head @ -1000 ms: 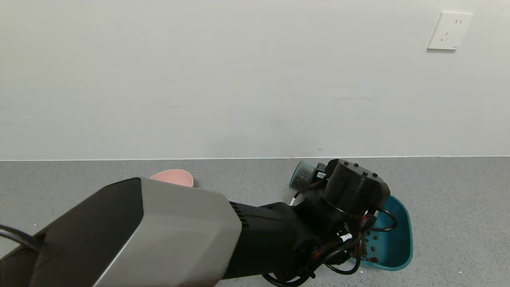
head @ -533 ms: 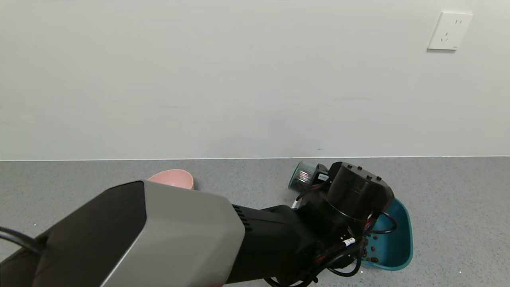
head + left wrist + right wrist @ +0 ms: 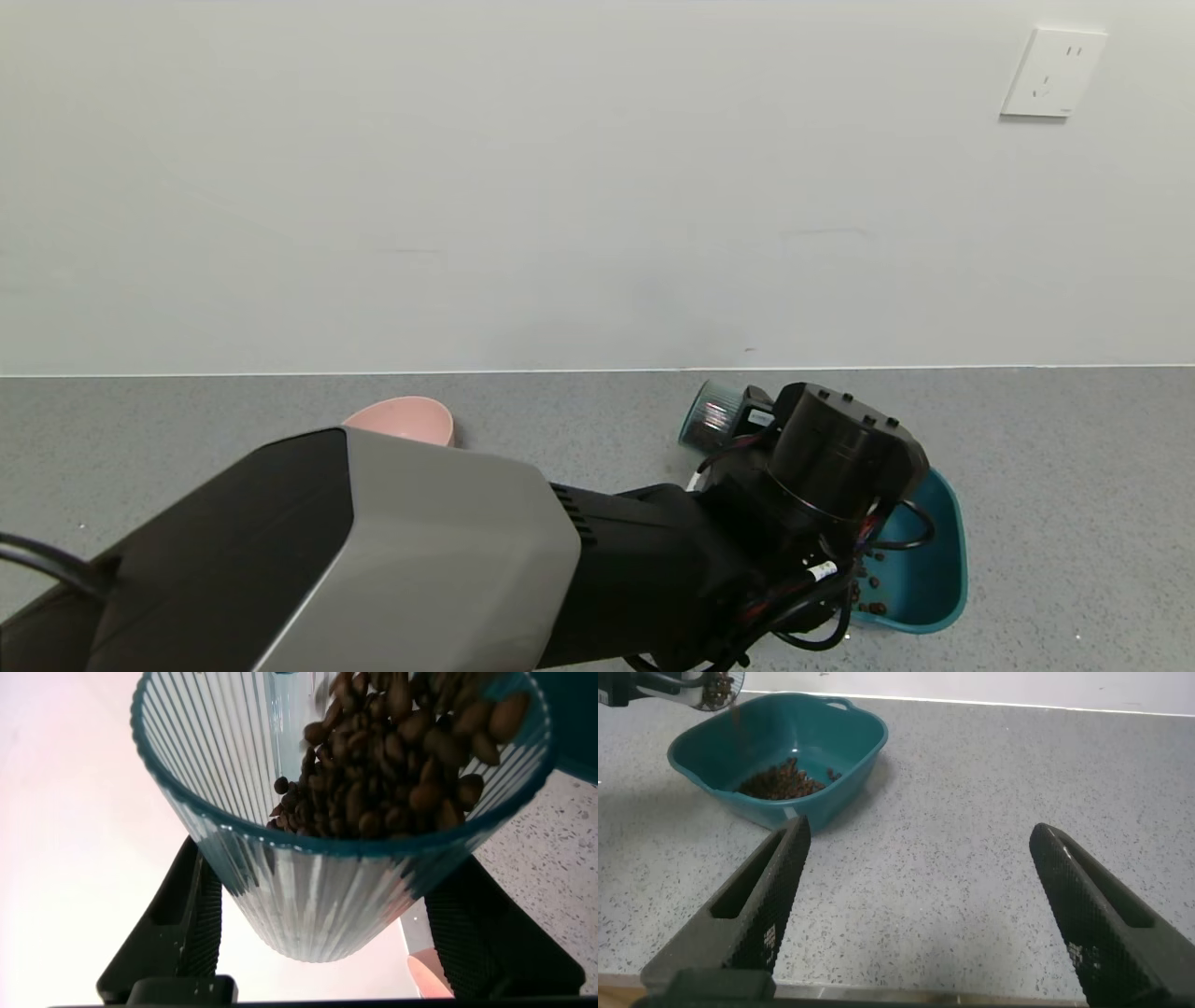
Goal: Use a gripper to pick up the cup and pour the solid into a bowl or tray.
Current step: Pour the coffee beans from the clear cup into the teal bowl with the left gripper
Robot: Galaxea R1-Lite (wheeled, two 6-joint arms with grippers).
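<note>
The left gripper is up over the counter, reaching across from the robot's left, and it has the cup pinched between its two black fingers, one pressed to each ribbed side. The cup is tipped right over, its base pointing toward the wall and its mouth down by the basin. In the left wrist view the beans are bunched at the lip of the cup, crowding the teal rim on the low side.

From the right wrist view a thin stream of beans drops from the cup at the far corner and lands inside the basin; a brown heap sits on its floor. In the head view more beans show on the basin's floor, beside the gripper's cables.

The basin sits on the grey speckled counter, well clear of the wall edge. To its right the counter runs open and bare all the way out. The arm covers the basin's left side, so that rim cannot be seen from the head.

The pink bowl sits well apart to the left, near the wall line, half hidden behind the arm's silver housing.

The right gripper hangs well up over the counter, near the basin but not touching it, its fingers spread wide with nothing between them. A white wall socket sits high on the right.
</note>
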